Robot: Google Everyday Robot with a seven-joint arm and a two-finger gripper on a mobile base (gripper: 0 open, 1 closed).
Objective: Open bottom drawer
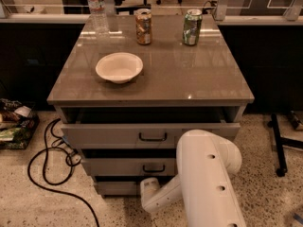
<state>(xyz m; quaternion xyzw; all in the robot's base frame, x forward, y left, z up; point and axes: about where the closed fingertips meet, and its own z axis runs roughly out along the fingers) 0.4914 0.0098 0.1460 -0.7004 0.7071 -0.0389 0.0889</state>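
Observation:
The grey cabinet [151,91] has three drawers. The bottom drawer [116,187] is the lowest, narrowest front, just above the floor; only its left part shows, and its handle is hidden behind my arm. My white arm [208,183] reaches down from the lower right. The gripper [149,191] is at the arm's end, right against the bottom drawer's front near its middle. The middle drawer [128,166] and the top drawer [113,135] both stand out a little, the top one furthest.
On the cabinet top are a white bowl [119,66], a water bottle [97,6] and two cans [143,26] [191,27]. A black cable [45,171] loops on the floor at the left beside a basket [14,129]. A black stand foot [279,148] is at the right.

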